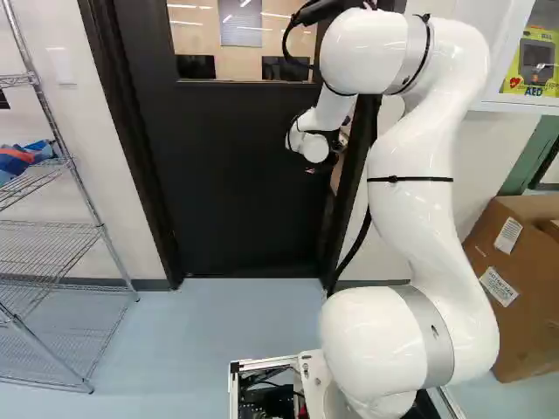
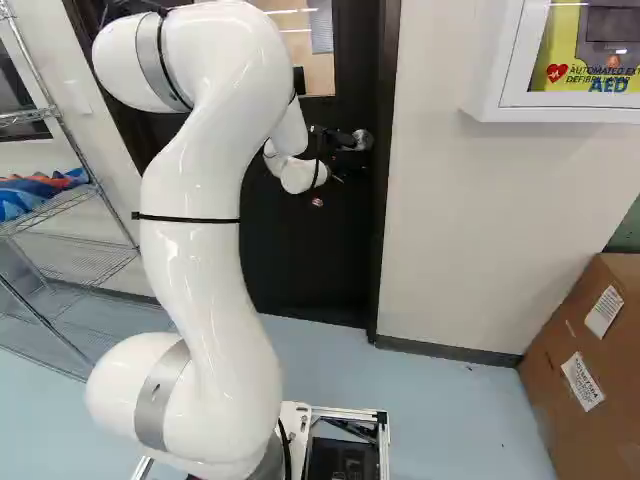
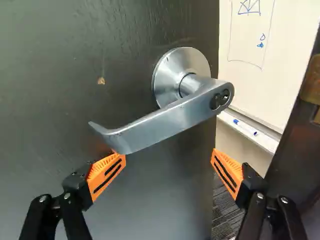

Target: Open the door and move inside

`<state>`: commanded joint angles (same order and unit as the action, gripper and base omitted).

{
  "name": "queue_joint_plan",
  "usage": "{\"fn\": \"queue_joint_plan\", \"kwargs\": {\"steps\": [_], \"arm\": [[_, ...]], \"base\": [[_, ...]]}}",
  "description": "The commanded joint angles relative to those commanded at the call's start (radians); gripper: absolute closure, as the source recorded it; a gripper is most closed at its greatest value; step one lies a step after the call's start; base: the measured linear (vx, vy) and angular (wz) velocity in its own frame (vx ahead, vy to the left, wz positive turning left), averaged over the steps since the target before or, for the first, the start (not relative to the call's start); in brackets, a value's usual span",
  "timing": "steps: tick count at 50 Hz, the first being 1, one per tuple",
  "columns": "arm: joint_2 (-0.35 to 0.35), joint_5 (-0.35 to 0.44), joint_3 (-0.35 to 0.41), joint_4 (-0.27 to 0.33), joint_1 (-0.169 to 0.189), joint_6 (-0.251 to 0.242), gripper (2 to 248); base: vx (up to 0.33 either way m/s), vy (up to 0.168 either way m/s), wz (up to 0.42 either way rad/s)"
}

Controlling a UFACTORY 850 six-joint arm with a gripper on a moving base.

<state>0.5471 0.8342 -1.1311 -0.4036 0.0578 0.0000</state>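
Reference point: the silver metal lever handle (image 3: 162,124), mounted on the black door near its opening edge. Positions run left to right in the right base view.

1. A chrome wire shelf (image 2: 97,178) stands well to the left of the handle.
2. The tall black door (image 2: 300,260) extends from the handle towards its hinge side. It is ajar. Expect a heavy, stiff slab that may swing back if released.
3. Handle: rigid, smooth, probably slippery; sprung resistance is likely. Apply load near the free end for greatest leverage. The lever's long axis runs across the door face, roughly level but slanting in the wrist view; its free end points away from the opening edge.
4. The black gripper with orange pads (image 3: 168,154) is at the handle. Its fingers (image 3: 106,174) are spread apart and grip nothing. One tip lies at the lever's free end; contact cannot be confirmed. The other is near the gap.
5. Beyond the handle, past the gap, is the dark door frame (image 3: 295,150). A white board (image 3: 267,30) shows through the gap.

Judged next step: push the door wider, clear of the frame, before driving inside.
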Motion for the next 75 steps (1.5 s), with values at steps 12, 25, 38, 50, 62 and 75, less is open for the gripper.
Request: {"fn": "queue_joint_plan", "kwargs": {"steps": [12,25,38,50,62,75], "arm": [[0.039,0.0,-0.051,0.0,-0.006,0.0,3],[0.079,0.0,-0.105,0.0,-0.012,0.0,3],[0.092,0.0,-0.123,0.0,-0.016,0.0,3],[0.077,0.0,-0.103,0.0,-0.021,0.0,3],[0.022,0.0,-0.029,0.037,-0.034,0.0,3],[-0.035,0.0,0.046,0.143,-0.055,0.0,3]], "base": [[0.0,0.0,0.0],[0.0,0.0,0.0],[0.0,0.0,0.0],[0.0,0.0,0.0],[0.0,0.0,0.0],[0.0,0.0,0.0]]}}
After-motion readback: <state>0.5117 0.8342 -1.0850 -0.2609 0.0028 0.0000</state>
